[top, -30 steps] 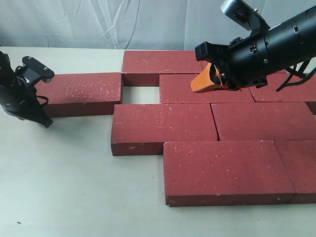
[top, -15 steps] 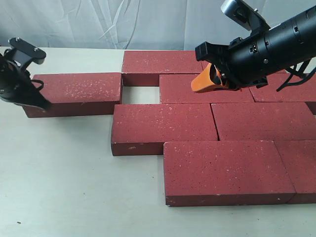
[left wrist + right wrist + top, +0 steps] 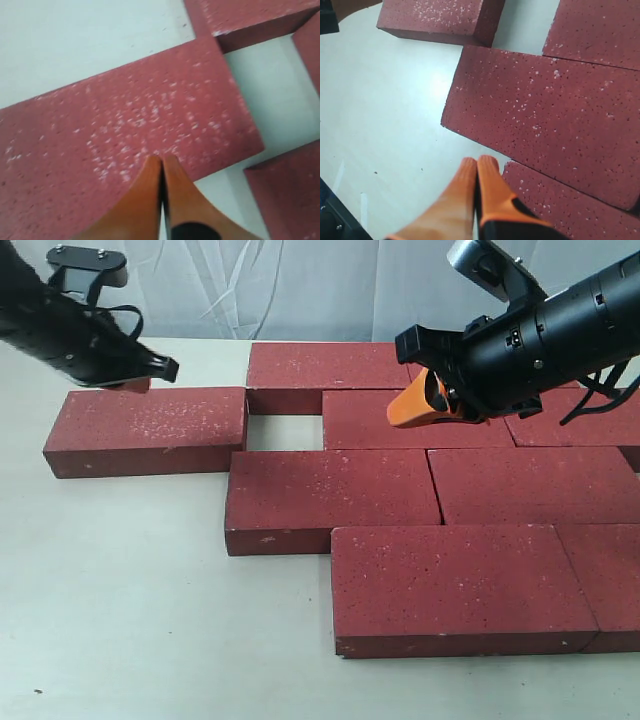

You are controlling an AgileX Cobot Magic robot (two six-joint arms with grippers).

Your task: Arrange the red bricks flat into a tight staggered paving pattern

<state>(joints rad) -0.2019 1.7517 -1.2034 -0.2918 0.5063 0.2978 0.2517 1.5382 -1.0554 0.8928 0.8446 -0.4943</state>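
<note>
Several red bricks lie flat in staggered rows on the pale table. The leftmost brick [image 3: 150, 425] [image 3: 140, 115] lies apart from its row, a small bare gap [image 3: 285, 430] separating it from the neighbouring brick [image 3: 400, 420]. My left gripper [image 3: 130, 385] [image 3: 161, 160] is shut and empty, over that brick's far edge. A further brick [image 3: 320, 370] lies behind the gap, and another brick [image 3: 330, 495] [image 3: 545, 115] in front of it. My right gripper [image 3: 415, 405] [image 3: 477, 162] hovers shut and empty above the middle rows.
A wrinkled white cloth [image 3: 250, 285] hangs behind the table. Bare tabletop [image 3: 120, 590] stretches to the left and front of the bricks. More bricks [image 3: 460, 580] fill the front right up to the view's edge.
My left arm has risen from the left end of the leftmost brick and swung right, over its far edge. The bricks and the right arm have not moved.
</note>
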